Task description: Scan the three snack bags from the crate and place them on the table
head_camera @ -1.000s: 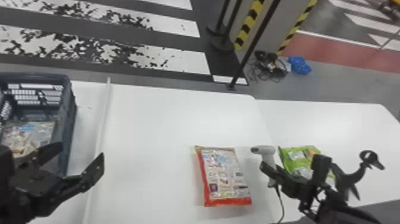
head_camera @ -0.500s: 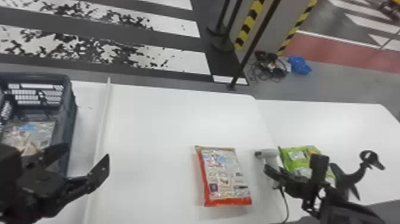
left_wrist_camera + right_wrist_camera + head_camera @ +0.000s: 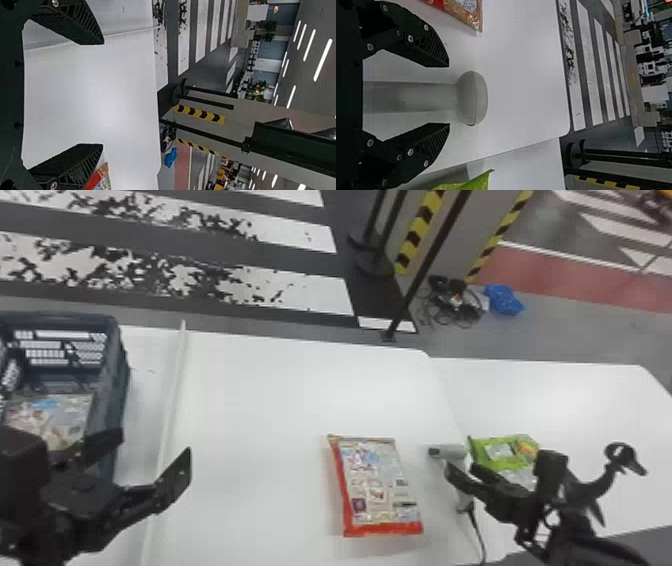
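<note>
While the right gripper (image 3: 460, 468) stands wide astride the scanner (image 3: 451, 452), the red-edged bag (image 3: 376, 485) lies at its 9 o'clock, the green bag (image 3: 500, 450) at 2. Left gripper (image 3: 155, 444), also wide, has shifted toward 3 o'clock, pointing toward 2; crate (image 3: 114, 390) with snack bag (image 3: 50, 415) at its 10.

The crate (image 3: 114, 400), left, holds one bag (image 3: 55, 415); near the table's (image 3: 260, 400) right edge sits the scanner (image 3: 451, 451) — second bag (image 3: 376, 485) left of it, third bag (image 3: 502, 453) right.

Red-edged snack bag (image 3: 375, 485) lies flat on the surface (image 3: 265, 415), green bag (image 3: 500, 450) near the scanner (image 3: 451, 451), pale bag (image 3: 60, 415) in the crate (image 3: 112, 385).
</note>
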### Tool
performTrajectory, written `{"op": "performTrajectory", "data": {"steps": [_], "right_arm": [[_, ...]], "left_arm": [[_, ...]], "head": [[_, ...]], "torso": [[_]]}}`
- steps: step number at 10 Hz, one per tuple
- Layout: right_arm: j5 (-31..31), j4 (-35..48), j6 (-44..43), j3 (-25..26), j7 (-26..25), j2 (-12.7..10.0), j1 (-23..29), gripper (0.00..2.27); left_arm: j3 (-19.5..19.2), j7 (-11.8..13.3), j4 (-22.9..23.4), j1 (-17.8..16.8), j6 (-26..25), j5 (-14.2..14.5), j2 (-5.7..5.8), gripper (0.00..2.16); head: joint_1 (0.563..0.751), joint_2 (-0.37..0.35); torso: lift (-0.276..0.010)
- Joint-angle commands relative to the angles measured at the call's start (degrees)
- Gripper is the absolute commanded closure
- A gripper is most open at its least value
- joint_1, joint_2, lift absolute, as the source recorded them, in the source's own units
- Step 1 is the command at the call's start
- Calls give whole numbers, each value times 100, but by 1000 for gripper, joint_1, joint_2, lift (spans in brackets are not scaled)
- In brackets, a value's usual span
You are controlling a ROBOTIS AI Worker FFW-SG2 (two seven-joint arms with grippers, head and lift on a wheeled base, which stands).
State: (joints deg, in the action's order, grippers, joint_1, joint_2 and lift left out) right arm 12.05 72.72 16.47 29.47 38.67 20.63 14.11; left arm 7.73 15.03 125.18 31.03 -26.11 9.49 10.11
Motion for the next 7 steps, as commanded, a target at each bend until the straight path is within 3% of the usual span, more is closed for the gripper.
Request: {"op": "performTrajectory", "data": {"steps": [1,2,4,5,7], "right_arm": [[738,401,107,428,360,-68,338,26],[1177,920,424,603,668,-147,733,43],[1581,1641,1900,981,1503,-323,1102,46],[1792,1693,2463,1008,1802,-314,1164,46],[1678,1790,2744,630,1872,-209,1102,49]], "left_arm": [[9,0,15,26,13,0,0,70],[9,0,6,26,13,0,0,70],[27,18,-20,26,30,0,9,70],[36,27,-20,35,48,0,18,70],[36,79,-3,61,30,70,26,70]], "head": [[695,-350],[695,-350],[695,-350],[695,-350],[695,-350]], "torso": [[-36],[-36],[-36],[-36],[-36]]}}
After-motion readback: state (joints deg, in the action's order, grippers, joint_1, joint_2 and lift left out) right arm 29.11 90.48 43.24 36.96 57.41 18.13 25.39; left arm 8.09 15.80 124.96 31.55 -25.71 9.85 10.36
